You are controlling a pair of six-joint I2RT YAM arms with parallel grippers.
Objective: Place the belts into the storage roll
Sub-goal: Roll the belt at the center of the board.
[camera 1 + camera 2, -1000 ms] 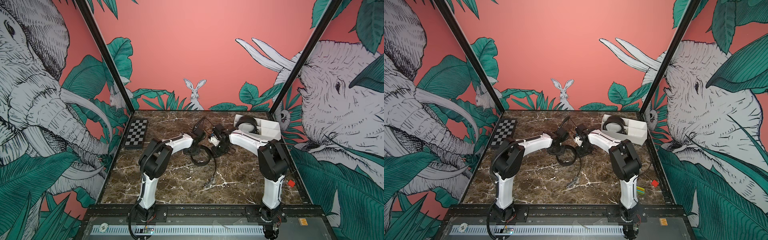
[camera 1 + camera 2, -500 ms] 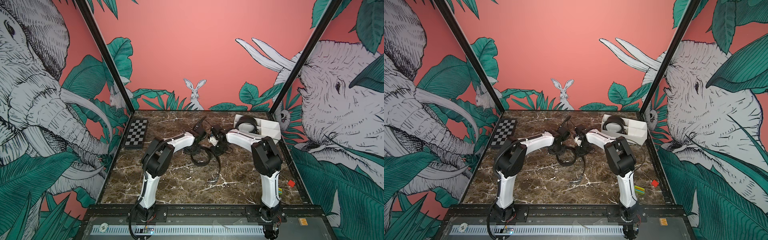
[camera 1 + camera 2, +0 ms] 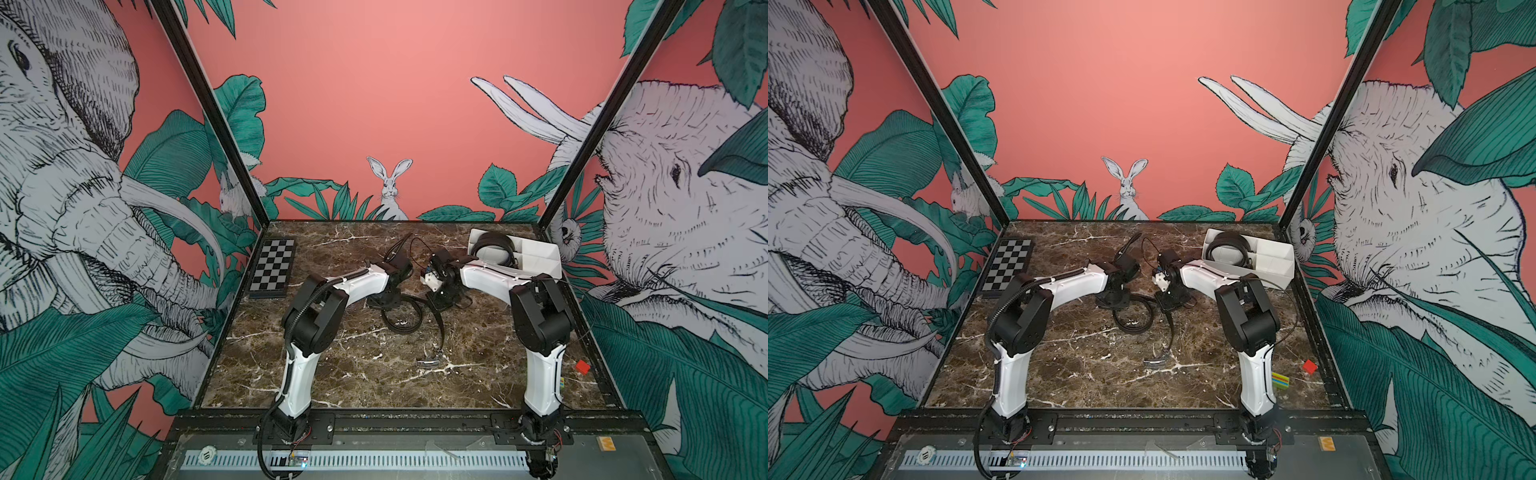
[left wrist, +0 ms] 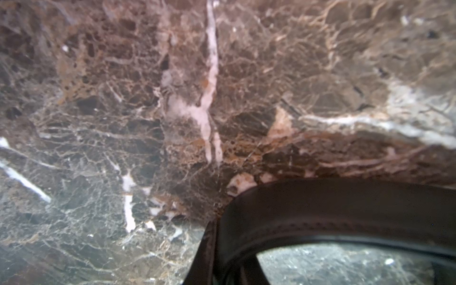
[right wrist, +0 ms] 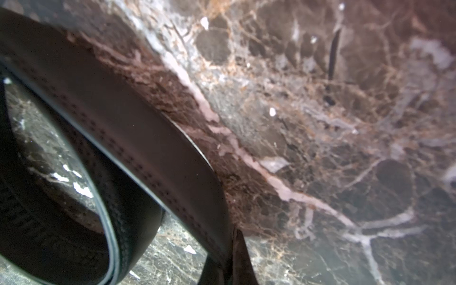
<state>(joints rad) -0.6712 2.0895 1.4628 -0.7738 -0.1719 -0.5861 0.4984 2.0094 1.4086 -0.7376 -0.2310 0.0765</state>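
Black belt (image 3: 402, 330) lies loosely looped at mid-tabletop (image 3: 332, 374) between both hands, its tail running toward the near edge. Right hand (image 3: 441, 300) is fully closed, apparently pinching the strap. The left hand (image 3: 384, 302) grip cannot be determined. Tray (image 3: 540, 259) lies beyond the right hand, so that arm is nearer.

Two arms, same make. Left arm (image 3: 357, 286): glossy white shells on the long links, bulky black housings at the joints. A ribbed black hose (image 3: 305, 305) climbs its outer side from the base (the right arm (image 3: 490, 280) trails only a thin black wire (image 3: 1292, 311)). Small dark screws dot the white shells. Left gripper (image 3: 384, 301) and right gripper (image 3: 441, 300): black; a white block (image 3: 430, 282) sits by the right wrist. Black bases bolted to a black rail (image 3: 407, 422), with fine red wiring (image 3: 555, 440) at the foot.
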